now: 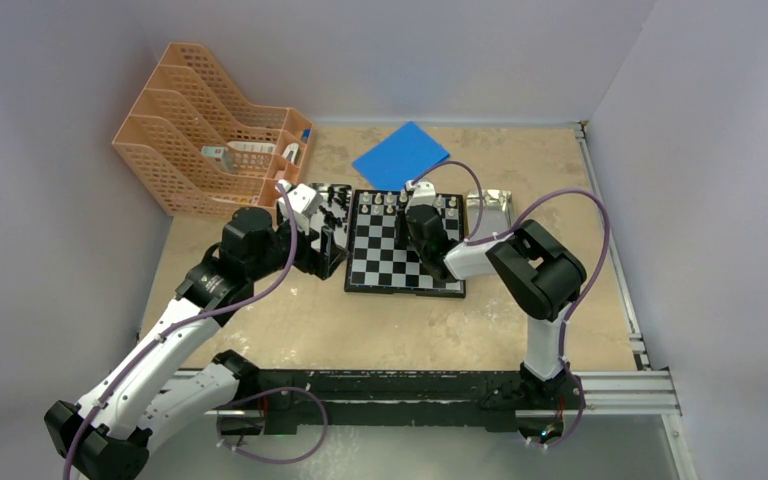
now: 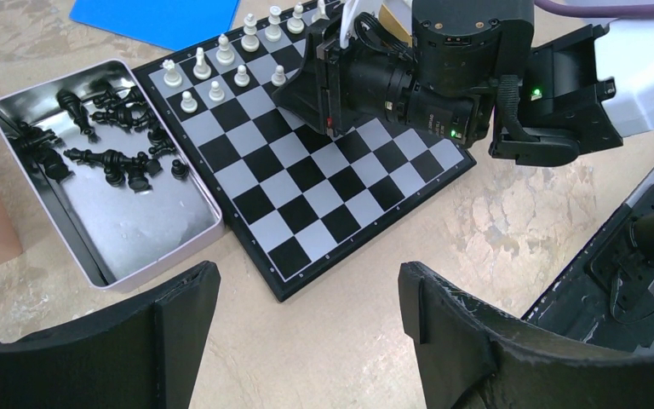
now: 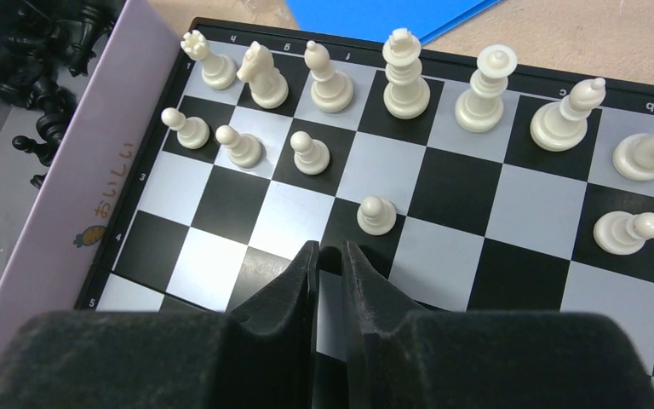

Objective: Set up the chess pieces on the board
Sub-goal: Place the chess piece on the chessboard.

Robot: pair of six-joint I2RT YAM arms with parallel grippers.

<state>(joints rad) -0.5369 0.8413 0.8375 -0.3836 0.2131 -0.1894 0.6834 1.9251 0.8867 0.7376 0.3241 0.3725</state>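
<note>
The board (image 1: pixel 400 262) lies mid-table. Cream-white chess pieces (image 3: pixel 404 75) stand along its far rows; one white pawn (image 3: pixel 377 215) stands a square out of line, just ahead of my right gripper (image 3: pixel 330 253). The right gripper (image 1: pixel 406 213) hovers low over the board's far half, its jaws nearly closed with nothing between them. Black chess pieces (image 2: pixel 106 162) lie jumbled in a metal tin (image 2: pixel 166 256) left of the board (image 2: pixel 306 183). My left gripper (image 2: pixel 306 298) is wide open and empty above bare table by the board's near-left corner; it also shows in the top view (image 1: pixel 326 247).
A blue square sheet (image 1: pixel 400 155) lies behind the board. An orange file rack (image 1: pixel 200 130) stands at the back left. A second shiny tin half (image 1: pixel 491 208) lies right of the board. The right arm (image 2: pixel 443 77) reaches over the board's far side.
</note>
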